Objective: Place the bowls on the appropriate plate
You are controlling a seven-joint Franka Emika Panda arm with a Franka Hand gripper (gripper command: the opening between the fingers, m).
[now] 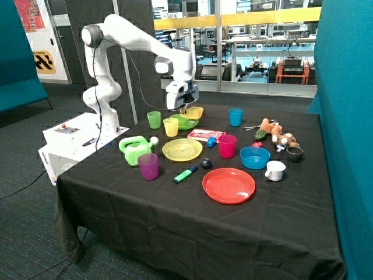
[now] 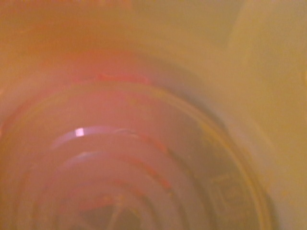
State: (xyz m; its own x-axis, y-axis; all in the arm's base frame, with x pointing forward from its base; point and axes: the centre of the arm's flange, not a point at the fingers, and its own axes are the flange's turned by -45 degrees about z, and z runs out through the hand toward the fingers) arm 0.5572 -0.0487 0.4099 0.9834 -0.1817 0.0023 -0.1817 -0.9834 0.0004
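The gripper (image 1: 185, 109) hangs at the far side of the table, pinching the yellow bowl (image 1: 194, 112) by its rim, tilted just above the green bowl (image 1: 185, 122). The yellow plate (image 1: 182, 150) lies nearer, bare.

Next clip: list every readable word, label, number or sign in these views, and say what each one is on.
None can be read.
Pink packet beside the yellow plate: print too small.
Yellow-and-black sign on the wall behind the arm: too small.
Red poster above it: blurred.
Robot base box: marks too small.
Wrist view: only the yellow bowl fills it, no text. The hand is at that bowl.
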